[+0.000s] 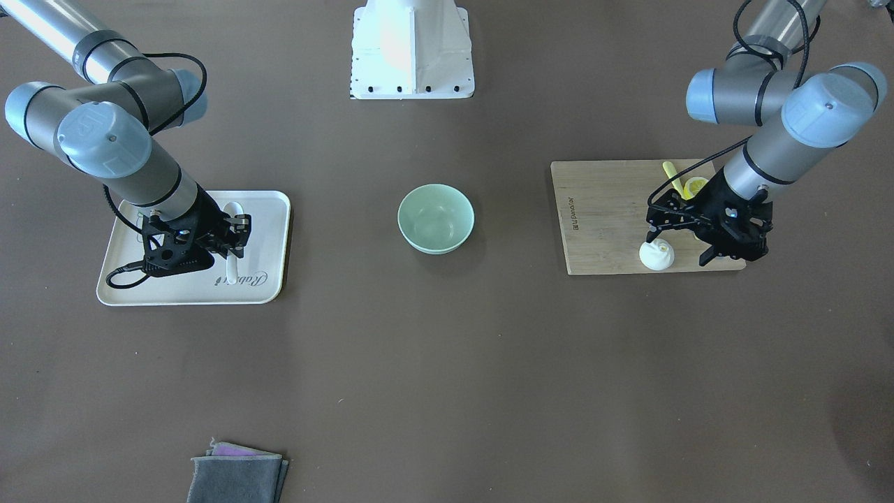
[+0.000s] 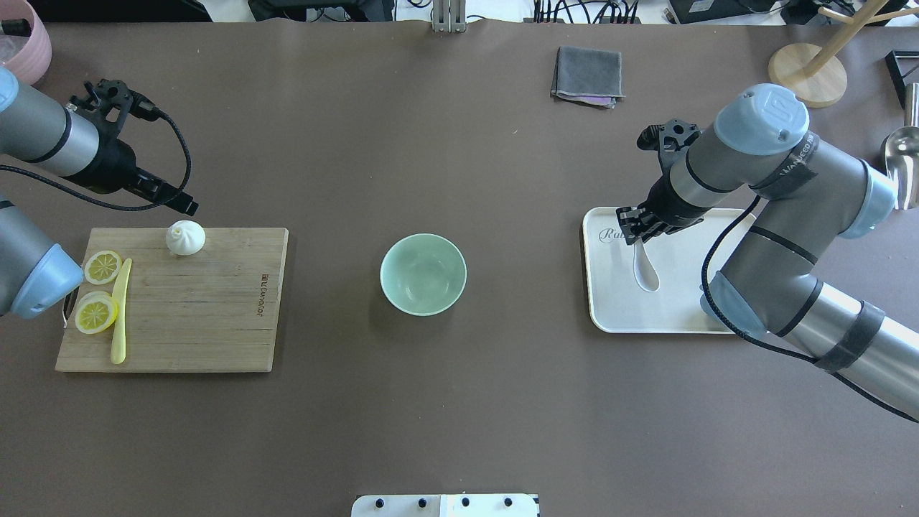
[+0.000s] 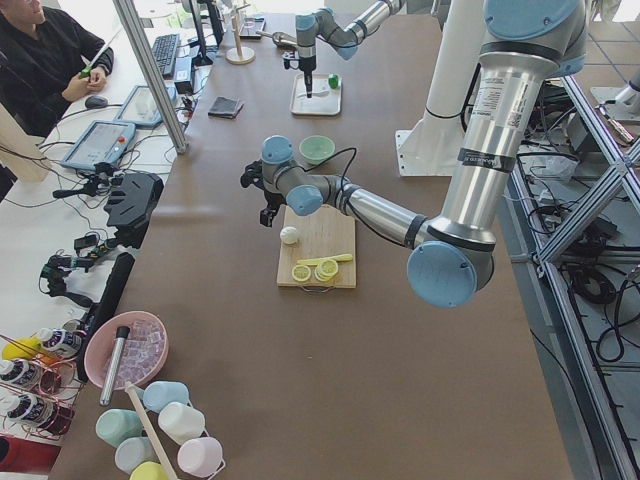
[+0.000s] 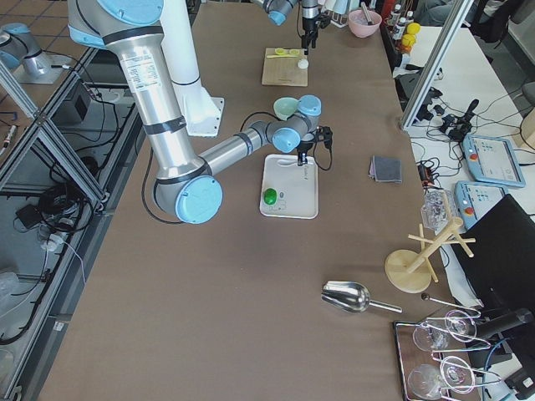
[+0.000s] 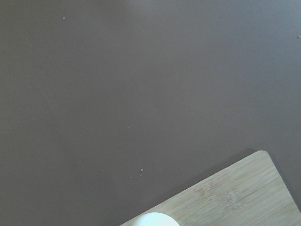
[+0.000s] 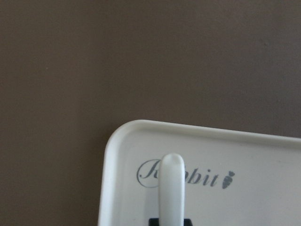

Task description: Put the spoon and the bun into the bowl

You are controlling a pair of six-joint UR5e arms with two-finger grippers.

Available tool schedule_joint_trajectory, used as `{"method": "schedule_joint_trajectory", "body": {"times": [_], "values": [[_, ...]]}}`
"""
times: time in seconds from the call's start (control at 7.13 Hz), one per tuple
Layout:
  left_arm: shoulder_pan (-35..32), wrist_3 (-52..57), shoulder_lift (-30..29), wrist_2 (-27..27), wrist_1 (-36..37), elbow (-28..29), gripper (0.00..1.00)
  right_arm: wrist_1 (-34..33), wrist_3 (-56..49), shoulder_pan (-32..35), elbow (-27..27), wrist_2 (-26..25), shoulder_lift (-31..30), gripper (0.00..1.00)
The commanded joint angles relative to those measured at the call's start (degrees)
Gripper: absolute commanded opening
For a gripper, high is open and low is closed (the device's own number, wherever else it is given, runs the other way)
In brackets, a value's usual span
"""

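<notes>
The white spoon (image 2: 644, 264) is held just above a cream tray (image 2: 675, 305). My right gripper (image 2: 639, 228) is closed on its handle (image 6: 171, 186), and dark fingertips (image 6: 154, 221) press on both sides of it. It also shows in the front view (image 1: 234, 241). The white pleated bun (image 2: 185, 238) sits at the far edge of a wooden board (image 2: 201, 309). My left gripper (image 1: 681, 244) is open just beside and above the bun (image 1: 656, 255). The mint-green bowl (image 2: 423, 274) stands empty in the table's middle.
Two lemon slices (image 2: 97, 314) and a thin yellow knife (image 2: 119, 316) lie at the board's left end. A folded grey cloth (image 2: 587, 75) lies at the far side. A wooden stand (image 2: 808, 68) and a metal scoop (image 2: 901, 147) stand at the far right.
</notes>
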Motion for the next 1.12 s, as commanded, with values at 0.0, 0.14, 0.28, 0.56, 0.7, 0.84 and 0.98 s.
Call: {"method": "schedule_joint_trajectory", "body": {"times": [0.0,0.14,0.28,0.56,0.7,0.84,0.98], "values": [[3.29,-0.23,0.38,3.26,0.08,0.80,0.98,-0.09,4.65,0.11,0.44,0.34,3.57,0.00],[4.35,-0.15,0.47,3.63,0.08,1.59,0.98,-0.09,4.93,0.02,0.53,0.60,4.54,0.00],[4.63,-0.06,1.78,3.63,-0.01,1.51,0.98,-0.17,5.98,0.02,0.88,0.61,5.86,0.00],[4.63,-0.32,3.89,3.63,-2.72,1.51,0.85,-0.17,8.19,-0.24,2.10,0.61,6.40,0.00],[4.63,-0.32,3.90,3.63,-2.82,1.33,0.50,-0.18,8.19,-0.24,2.37,0.52,6.49,0.00],[4.80,-0.32,3.90,3.46,-2.91,1.16,0.23,-0.87,8.54,-0.33,2.37,0.52,7.18,0.00],[4.80,-0.32,3.81,3.11,-2.91,0.81,0.01,-3.58,9.15,-0.33,2.37,0.52,9.45,0.00]]}}
